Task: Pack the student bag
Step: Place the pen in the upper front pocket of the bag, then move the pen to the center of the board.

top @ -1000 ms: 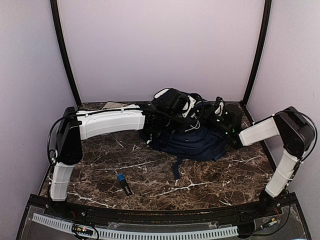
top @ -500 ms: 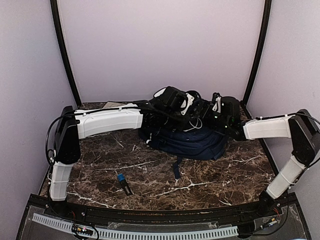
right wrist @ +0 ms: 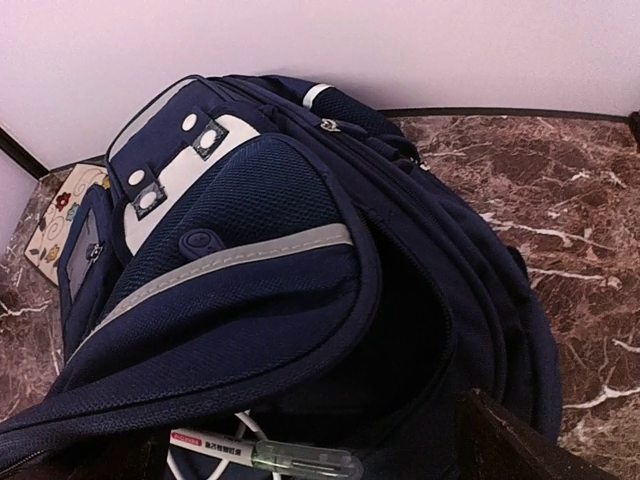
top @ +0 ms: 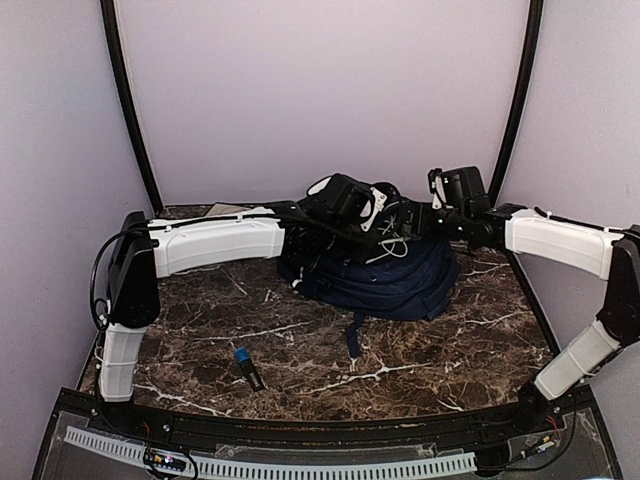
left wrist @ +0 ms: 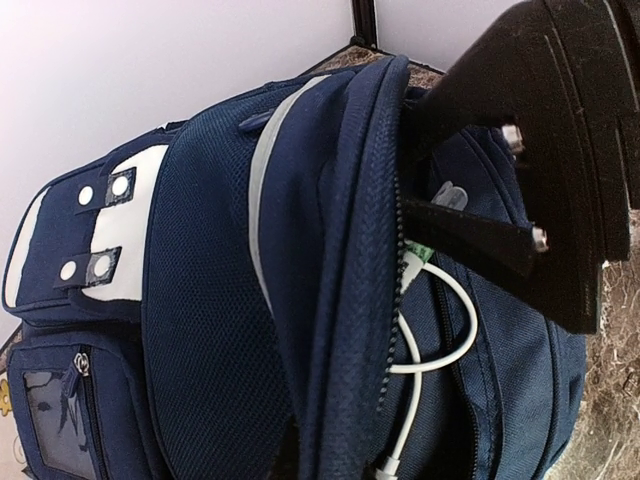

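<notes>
The student bag point(top: 385, 285), navy with white trim, lies at the back of the table with its top flap lifted. My left gripper point(top: 380, 222) is shut on the flap's zip edge point(left wrist: 345, 330) and holds the compartment agape. Its own fingers are hidden in the left wrist view. A white cable point(left wrist: 432, 340) loops inside the opening. A white pen with a clear cap point(right wrist: 270, 458) lies in the mouth beside that cable point(right wrist: 245, 428). My right gripper point(top: 420, 222) hovers just right of the opening, open and holding nothing, one dark finger point(right wrist: 520, 445) showing.
A small black item with a blue cap point(top: 247, 368) lies on the marble near the front left. A flowered card point(right wrist: 65, 225) sits left of the bag by the back wall. A bag strap point(top: 352, 335) trails forward. Walls close in on three sides.
My right gripper has opened and drawn back up and to the right, away from the bag's opening. The left gripper keeps its hold on the flap.
</notes>
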Robot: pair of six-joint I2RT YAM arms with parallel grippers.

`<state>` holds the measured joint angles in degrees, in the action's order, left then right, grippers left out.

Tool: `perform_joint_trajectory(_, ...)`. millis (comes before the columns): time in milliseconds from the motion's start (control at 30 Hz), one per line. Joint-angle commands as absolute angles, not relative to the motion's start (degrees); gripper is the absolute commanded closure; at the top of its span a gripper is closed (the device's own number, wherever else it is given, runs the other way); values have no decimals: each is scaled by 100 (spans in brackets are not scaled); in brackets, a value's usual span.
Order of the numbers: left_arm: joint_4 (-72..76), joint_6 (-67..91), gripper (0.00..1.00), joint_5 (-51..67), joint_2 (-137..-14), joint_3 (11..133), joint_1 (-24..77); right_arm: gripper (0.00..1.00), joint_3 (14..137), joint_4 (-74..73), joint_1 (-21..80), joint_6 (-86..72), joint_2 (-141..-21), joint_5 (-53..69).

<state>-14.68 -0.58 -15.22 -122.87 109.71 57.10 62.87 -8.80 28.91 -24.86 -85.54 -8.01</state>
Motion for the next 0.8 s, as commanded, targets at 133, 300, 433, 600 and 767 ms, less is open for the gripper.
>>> perform_joint_trajectory(133, -1658, 25, 83, -1087, -11795, 11036, 5722, 0, 6023, -858, 2922, -1310, -7421, -972)
perform_joint_trajectory(300, -1911, 180, 38, -409, -11177, 10726, 5722, 0, 5009, 277, 2785, -421, -6274, 10)
perform_joint_trajectory(433, -2377, 432, 28, -813, -10593, 10093, 5722, 0, 4151, 1759, 2736, -1292, -5503, 907)
perform_joint_trajectory(600, -3469, 1155, 20, -1500, -9770, 9108, 5717, 7, 3822, 2163, 2855, -2449, -5343, 1967)
perform_joint_trajectory(767, -3758, 1968, 18, -1372, -8898, 7359, 5397, 14, 3770, 2474, 4096, -3229, -6073, 1898)
